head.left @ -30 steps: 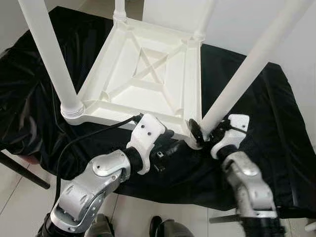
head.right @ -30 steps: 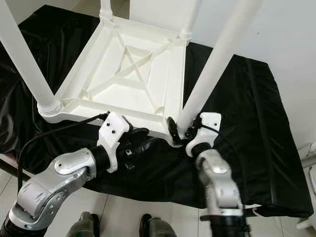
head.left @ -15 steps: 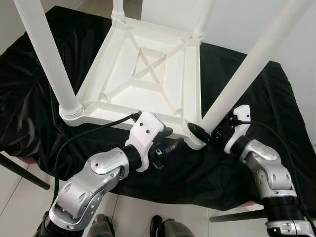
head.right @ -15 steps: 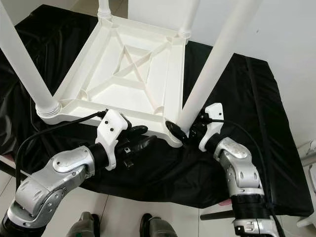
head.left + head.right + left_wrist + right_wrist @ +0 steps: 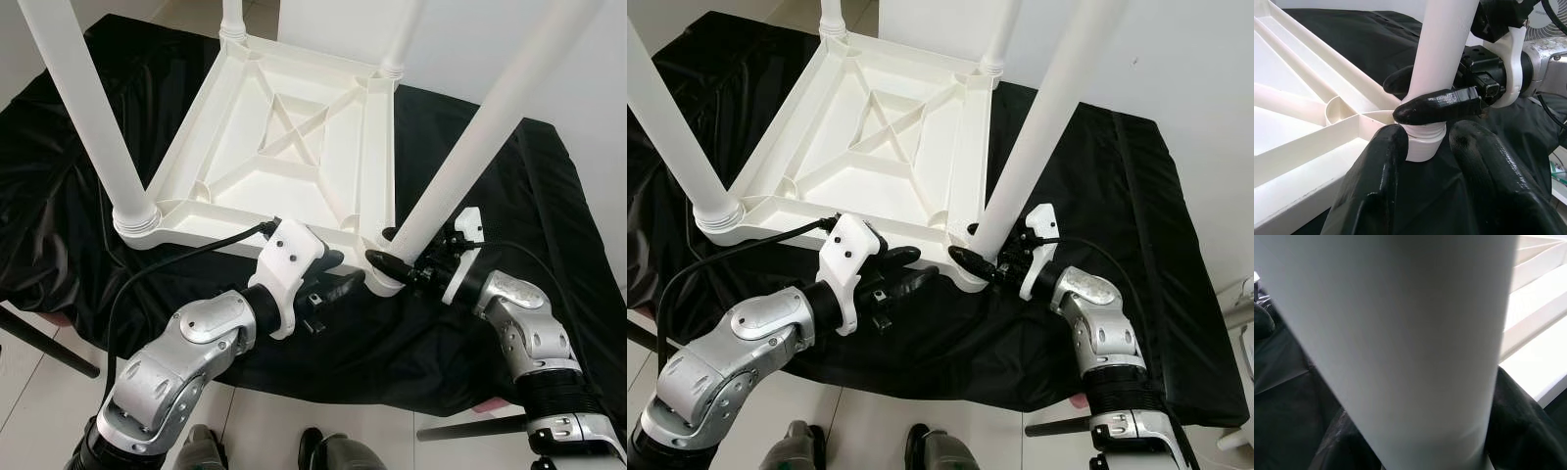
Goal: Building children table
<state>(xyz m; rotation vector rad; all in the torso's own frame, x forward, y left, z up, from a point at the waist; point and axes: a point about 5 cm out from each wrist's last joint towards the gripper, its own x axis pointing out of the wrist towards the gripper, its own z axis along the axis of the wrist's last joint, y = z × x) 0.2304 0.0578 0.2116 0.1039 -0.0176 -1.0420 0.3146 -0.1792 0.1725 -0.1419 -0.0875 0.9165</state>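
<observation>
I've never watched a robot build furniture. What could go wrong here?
The right claw grips the near leg low at its socket; turning a leaning leg might cross-thread it. The upturned tabletop lies on loose black cloth and could slide. The left claw sits close by, so the claws might bump.

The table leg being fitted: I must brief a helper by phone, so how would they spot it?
On the black cloth lies an upturned white plastic tabletop with four white tubular legs. Take the leg at the robot's near right corner: it alone has the right gripper clasping its base.
</observation>
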